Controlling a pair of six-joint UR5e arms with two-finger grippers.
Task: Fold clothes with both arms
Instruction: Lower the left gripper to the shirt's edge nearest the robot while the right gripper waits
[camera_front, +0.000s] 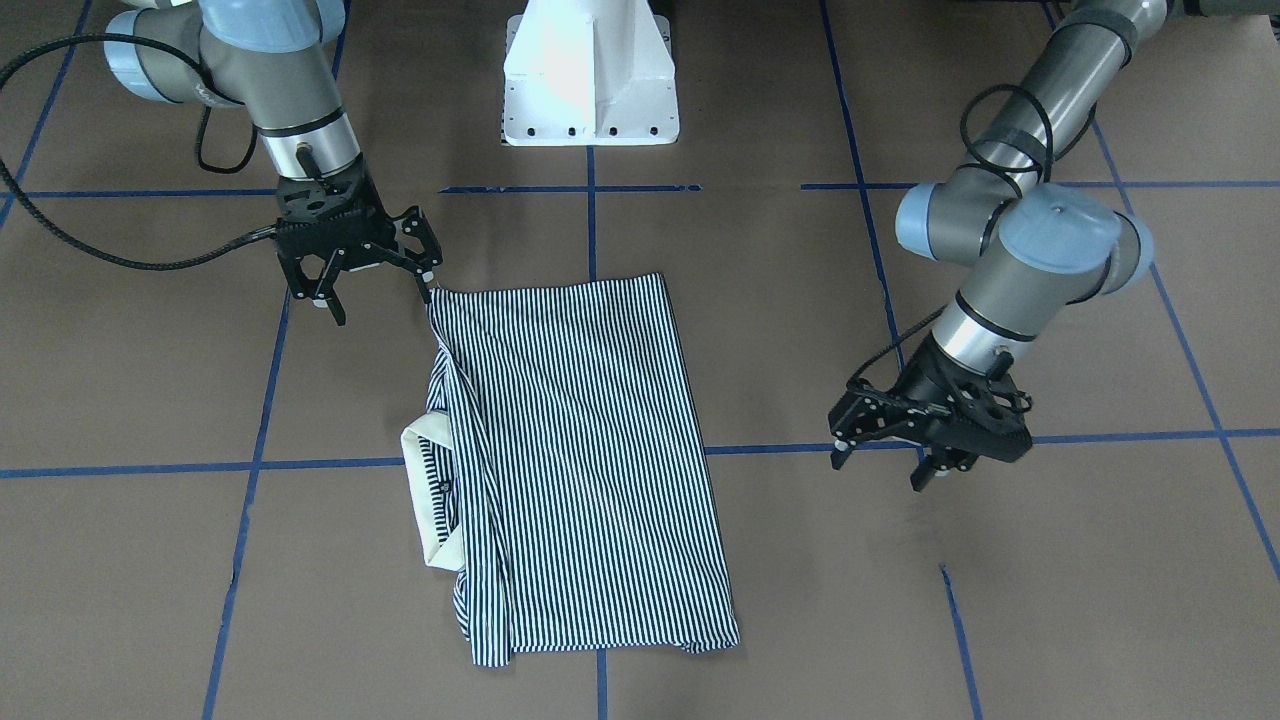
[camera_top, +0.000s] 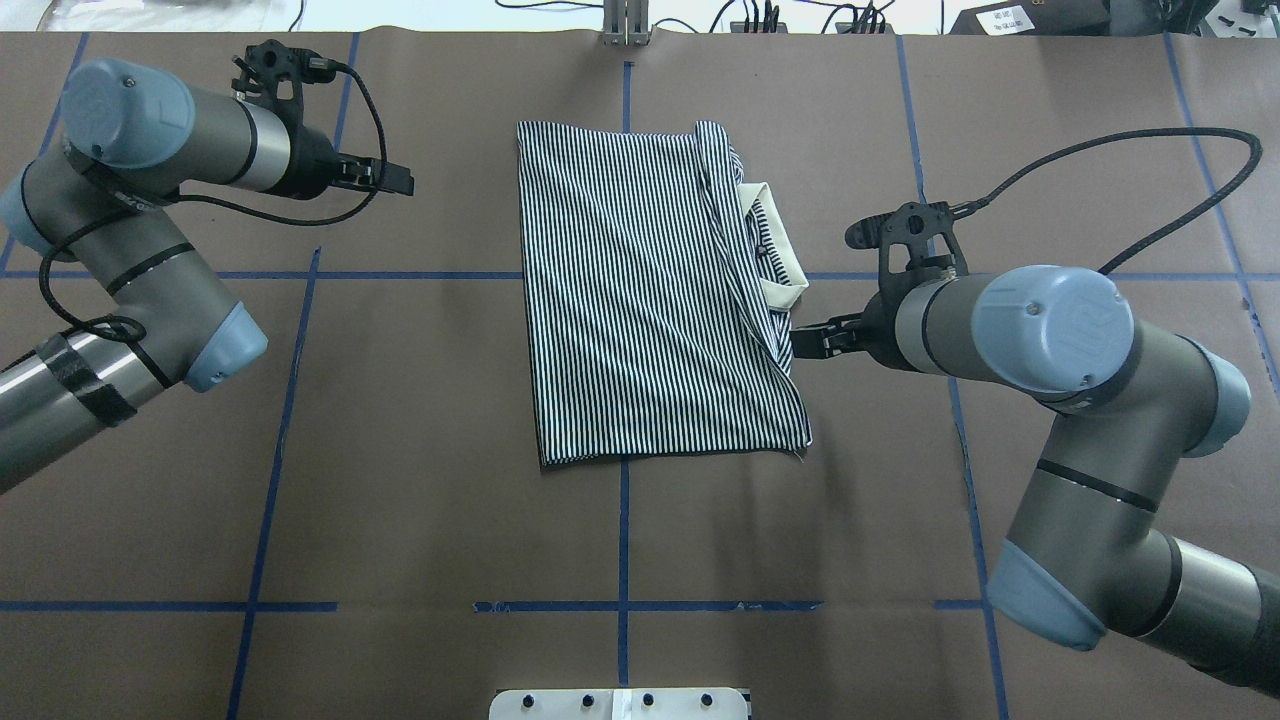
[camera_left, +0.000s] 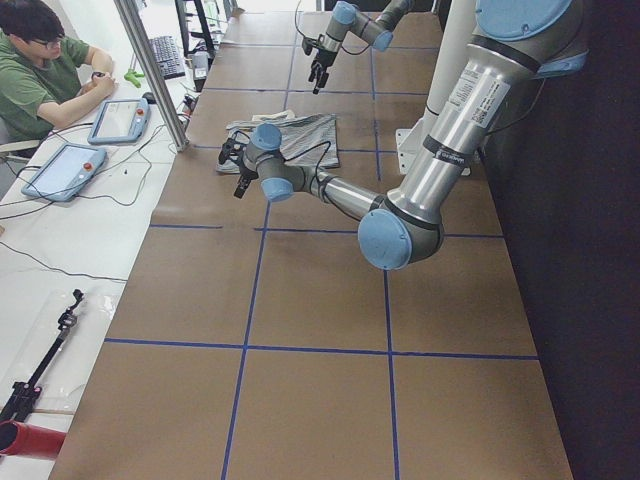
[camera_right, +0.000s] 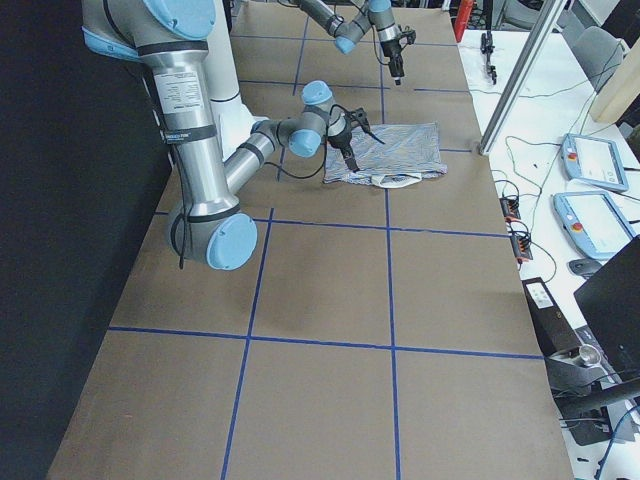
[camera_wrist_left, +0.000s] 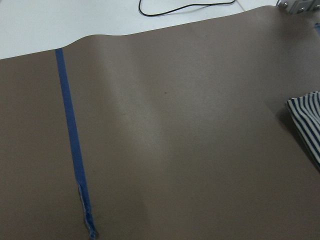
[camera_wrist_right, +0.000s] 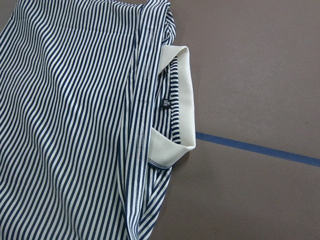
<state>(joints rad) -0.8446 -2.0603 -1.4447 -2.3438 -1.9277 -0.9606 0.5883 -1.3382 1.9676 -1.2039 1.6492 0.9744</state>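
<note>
The striped polo shirt (camera_front: 580, 450) lies folded into a rectangle on the brown table, its cream collar (camera_front: 430, 490) sticking out of one long side. It also shows in the overhead view (camera_top: 650, 290) and the right wrist view (camera_wrist_right: 75, 115). My right gripper (camera_front: 380, 300) is open and empty; one fingertip is right beside the shirt's corner nearest the robot on the collar side. In the overhead view the right gripper (camera_top: 800, 340) sits at that edge. My left gripper (camera_front: 878, 472) is open and empty, apart from the shirt on its other side, low over the table. The left wrist view shows only a shirt corner (camera_wrist_left: 307, 120).
The white pedestal base (camera_front: 590, 90) stands at the robot's side of the table. Blue tape lines (camera_front: 250, 465) cross the brown cover. An operator (camera_left: 40, 70) sits at a side bench with tablets (camera_left: 65, 170). Cables trail from both wrists.
</note>
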